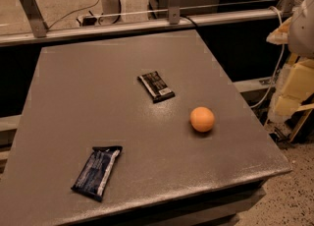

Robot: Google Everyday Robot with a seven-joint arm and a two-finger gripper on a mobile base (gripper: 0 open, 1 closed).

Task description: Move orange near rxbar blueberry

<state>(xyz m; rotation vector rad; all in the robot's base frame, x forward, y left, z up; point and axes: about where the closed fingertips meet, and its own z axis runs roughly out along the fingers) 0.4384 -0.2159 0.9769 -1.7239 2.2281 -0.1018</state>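
- A flat grey table (122,72) with a matt, faintly grainy top and a squared front edge is seen.
- The orange (202,119), a smooth round ball of fruit with a soft sheen, is set on the right half of the table, a little in from the right edge.
- The rxbar blueberry (97,172), a flat oblong dark blue wrapper with a whitish lengthwise stripe and crimped ends, is laid at a slant near the front left of the table, well apart from the orange.
- A smaller black bar (156,86) with a white label is laid flat near the table's middle, behind and to the left of the orange, touching neither item.
- The gripper (293,95), pale yellowish and blocky, is seen at the right edge of the view, beyond the table's right side and well apart from the orange; how far open it is cannot be told, and the orange is not held by it.
- A pale metal rail (122,27) with upright brackets is run along behind the table.
- A speckled floor (289,205) is seen at the lower right.
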